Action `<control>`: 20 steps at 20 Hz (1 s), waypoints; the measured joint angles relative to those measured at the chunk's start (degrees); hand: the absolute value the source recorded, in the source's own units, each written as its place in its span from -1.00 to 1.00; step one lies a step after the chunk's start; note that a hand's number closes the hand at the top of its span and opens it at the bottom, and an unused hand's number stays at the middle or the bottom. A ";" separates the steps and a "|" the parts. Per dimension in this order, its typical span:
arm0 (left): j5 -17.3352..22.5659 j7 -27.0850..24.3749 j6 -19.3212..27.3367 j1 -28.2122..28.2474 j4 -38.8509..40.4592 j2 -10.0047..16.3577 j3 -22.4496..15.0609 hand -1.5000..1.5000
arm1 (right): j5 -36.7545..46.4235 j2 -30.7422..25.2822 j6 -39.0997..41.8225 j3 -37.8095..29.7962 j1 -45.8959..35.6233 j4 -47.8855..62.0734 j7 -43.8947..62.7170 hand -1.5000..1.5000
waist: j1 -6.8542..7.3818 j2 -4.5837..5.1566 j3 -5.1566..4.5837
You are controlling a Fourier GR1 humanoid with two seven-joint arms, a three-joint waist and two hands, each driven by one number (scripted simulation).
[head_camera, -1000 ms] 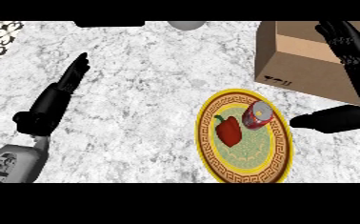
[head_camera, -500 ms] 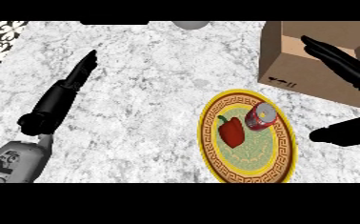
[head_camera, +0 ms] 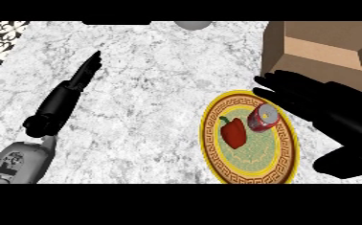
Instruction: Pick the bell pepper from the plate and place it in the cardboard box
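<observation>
A red bell pepper (head_camera: 233, 131) lies on the left half of a yellow-rimmed plate (head_camera: 216, 158) with a green centre. A red can (head_camera: 264, 118) stands upright on the plate, just right of the pepper. My right hand (head_camera: 322, 105) is open, fingers straight and pointing left, hovering over the plate's upper right edge beside the can; it touches neither can nor pepper. The cardboard box (head_camera: 318, 49) stands open at the upper right, behind that hand. My left hand (head_camera: 71, 91) is open at the left, fingers stretched toward the far side, well away from the plate.
The counter is white-grey marble (head_camera: 155, 99). A grey round object (head_camera: 193, 24) shows at the far edge, and a patterned strip (head_camera: 13, 32) at the far left corner.
My right hand has come down and leftward from beside the box to just over the plate's upper right rim. The left hand has stayed nearly in place. Pepper and can have not moved.
</observation>
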 measured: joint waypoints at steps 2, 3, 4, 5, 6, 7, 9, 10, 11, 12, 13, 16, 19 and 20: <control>-0.48 -0.53 0.04 -0.55 1.19 -0.77 0.05 0.00 | 2.25 1.35 2.44 2.86 -1.78 -2.34 5.21 -1.00 | 0.00 0.07 -0.01; -0.66 -0.20 0.00 -0.58 0.83 -0.70 0.12 0.00 | 3.37 2.28 3.67 4.58 -2.49 -3.69 8.18 -1.00 | 0.09 0.05 -0.02; -0.76 0.07 -0.11 -0.75 0.84 -0.88 0.18 0.00 | 4.37 3.33 4.85 6.08 -2.84 -4.90 11.00 -1.00 | 0.05 0.05 -0.01; -0.83 -0.54 -0.42 -0.60 1.34 -0.94 0.47 0.00 | 5.17 4.46 6.18 7.30 -3.39 -5.62 13.52 -1.00 | 0.04 0.07 0.00; -0.93 -0.72 -0.61 -0.82 1.86 -1.04 0.82 0.00 | 6.33 5.53 7.18 8.59 -3.46 -6.37 15.81 -1.00 | -0.02 0.08 0.00; -1.10 -0.87 -0.65 -0.28 1.62 -1.14 0.97 0.00 | 6.70 6.31 8.57 9.37 -3.29 -7.44 18.26 -1.00 | -0.06 0.07 0.01; -1.70 -0.14 -0.69 -0.15 0.80 -1.67 0.68 0.00 | 7.61 9.06 11.19 11.30 -3.97 -7.98 23.12 -1.00 | -0.01 0.06 0.02; -1.93 -0.08 -0.76 -0.34 1.09 -2.07 0.86 0.00 | 7.56 10.27 12.81 11.51 -4.23 -8.45 25.18 -1.00 | -0.06 0.08 0.04; -1.71 -0.08 -1.29 -0.10 0.79 -1.75 1.46 0.00 | 7.21 12.13 14.37 12.00 -4.69 -9.32 28.13 -1.00 | -0.06 0.08 0.04; -1.72 0.29 -1.56 -0.20 0.49 -1.74 1.87 0.00 | 7.93 13.90 15.11 12.94 -4.65 -9.01 29.81 -1.00 | -0.04 0.07 0.04; -1.78 0.09 -2.03 -0.68 1.04 -1.94 2.40 0.00 | 8.55 15.00 15.97 13.15 -4.23 -9.01 30.68 -1.00 | -0.11 0.10 0.05; -2.52 -0.48 -2.93 0.02 1.01 -2.47 3.20 0.00 | 10.12 19.37 18.72 14.33 -3.66 -8.68 34.20 -1.00 | -0.12 0.12 0.07; -2.81 1.41 -3.55 -0.48 -0.09 -2.88 4.00 0.00 | 14.89 22.23 18.40 16.47 -2.78 -6.08 34.20 -1.00 | -0.07 0.15 0.09; -3.10 2.54 -3.28 -0.62 -0.87 -3.41 3.88 0.00 | 16.98 23.02 17.84 17.70 -2.13 -5.80 34.36 -1.00 | -0.09 0.14 0.11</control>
